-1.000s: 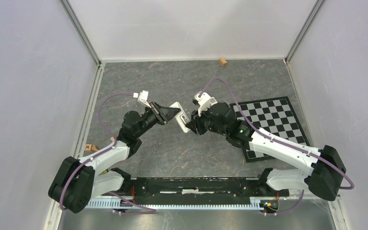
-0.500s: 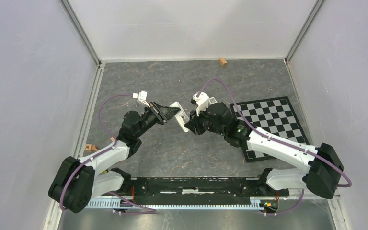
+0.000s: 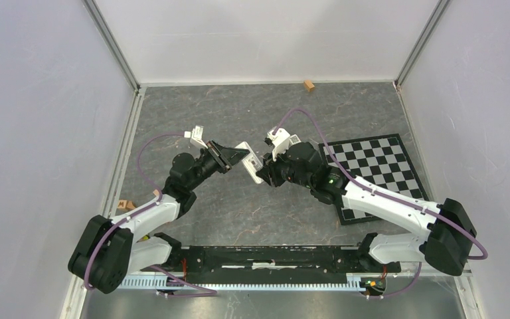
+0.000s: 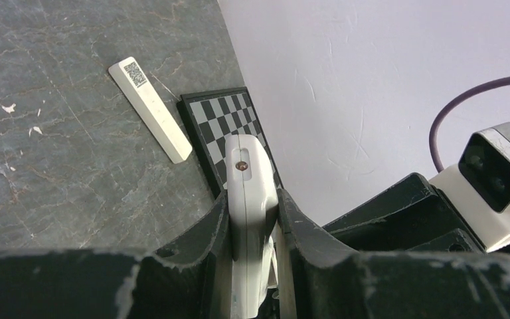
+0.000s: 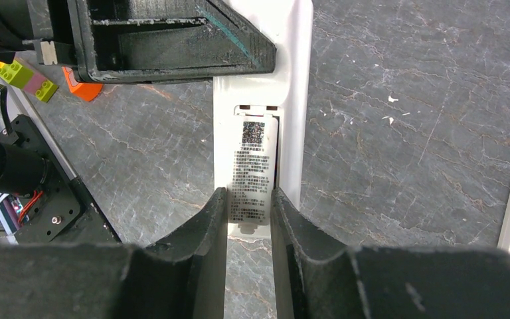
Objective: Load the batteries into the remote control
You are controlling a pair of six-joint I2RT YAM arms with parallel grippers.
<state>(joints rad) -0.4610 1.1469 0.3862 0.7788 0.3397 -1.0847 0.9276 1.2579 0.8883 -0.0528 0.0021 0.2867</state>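
Note:
My left gripper point(image 3: 236, 157) is shut on the white remote control point(image 3: 251, 162) and holds it above the floor at mid-table. In the left wrist view the remote point(image 4: 246, 174) stands edge-on between the fingers point(image 4: 202, 232). In the right wrist view its white back point(image 5: 293, 100) faces the camera. My right gripper point(image 5: 249, 207) is shut on the labelled battery cover point(image 5: 255, 159) at the remote's near end. The cover sits partly slid out. No batteries are in view.
A checkerboard mat point(image 3: 372, 166) lies to the right, under my right arm. A slim white bar with a QR label point(image 4: 149, 109) lies on the floor beside it. Small wooden blocks sit at the back point(image 3: 309, 85) and left point(image 3: 125, 205). Coloured bricks point(image 5: 25, 76) lie near the base.

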